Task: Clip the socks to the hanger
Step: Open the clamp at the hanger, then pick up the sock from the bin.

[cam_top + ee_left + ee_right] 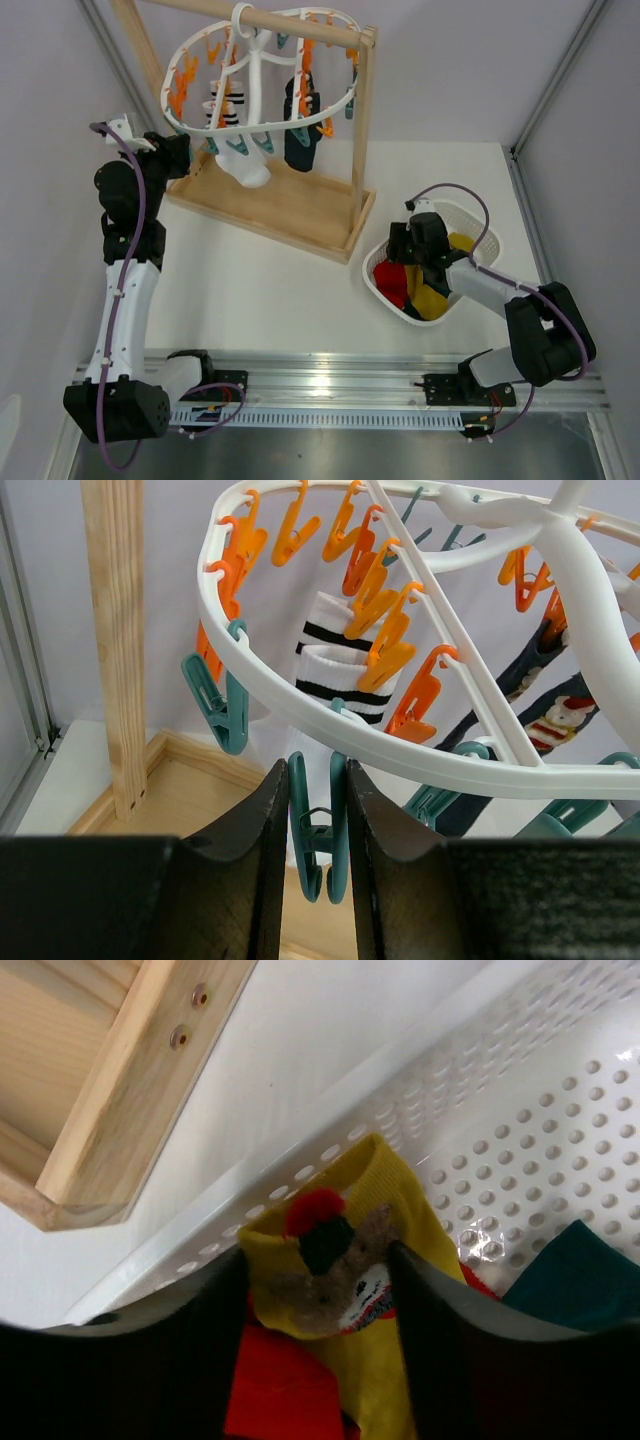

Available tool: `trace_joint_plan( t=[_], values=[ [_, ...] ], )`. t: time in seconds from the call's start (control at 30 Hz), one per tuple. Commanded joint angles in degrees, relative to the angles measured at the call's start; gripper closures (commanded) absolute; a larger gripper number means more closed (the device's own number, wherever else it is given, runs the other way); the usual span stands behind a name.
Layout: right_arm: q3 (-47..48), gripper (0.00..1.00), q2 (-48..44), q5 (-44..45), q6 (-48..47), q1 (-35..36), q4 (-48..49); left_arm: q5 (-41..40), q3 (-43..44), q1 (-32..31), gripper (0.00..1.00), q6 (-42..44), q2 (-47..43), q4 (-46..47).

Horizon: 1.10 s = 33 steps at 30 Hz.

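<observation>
Left fingers (262,865) on teal peg (318,832)

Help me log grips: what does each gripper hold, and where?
Left gripper: teal peg, pinched across its sides. Right gripper straddles the yellow sock; grip cannot be told.

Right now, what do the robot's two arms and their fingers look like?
The left arm and right arm each have white tubular links between chunky black joint housings. A purple cable loops loosely along each one. The left fingers and right fingers are matte black, flat-sided blades. Black base mounts sit on a silver rail.
</observation>
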Motion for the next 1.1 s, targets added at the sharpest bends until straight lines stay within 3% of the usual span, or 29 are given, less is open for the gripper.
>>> trace_joint_plan(
  t=[0.0,0.23,0.4,0.63,0.73,0.9,1.07],
  values=[
    [-0.6,0.43,0.6,3.6,0.5,0.2,4.2,0.5,1.7,-0.5,1.0,-1.2,-0.2,2.0],
    [-2.0,0.76,-3.7,6.5,1.3,0.3,2.2,0.9,1.7,-0.5,0.99,-1.2,-0.3,1.8],
    [-2.0,0.99,-14.1,6.6,-0.1,0.2,-1.5,1.3,1.8,-0.5,0.99,-1.3,-0.5,1.9],
    [1.5,0.99,-26.6,-0.4,-4.1,0.2,-6.5,1.5,1.9,-0.6,0.99,-1.4,-0.9,1.7],
    [3.7,1.0,-28.6,-8.2,-4.8,0.5,-6.0,1.5,2.0,-0.7,1.0,-1.3,-1.0,1.6],
    [9.8,1.0,-26.6,-22.8,-4.2,4.4,-3.0,1.3,1.9,-1.0,0.99,-1.2,-1.1,1.6],
    [15.1,1.0,-19.1,-25.6,0.7,13.8,6.4,1.4,1.9,-1.1,1.0,-1.4,-1.6,1.6]
  ],
)
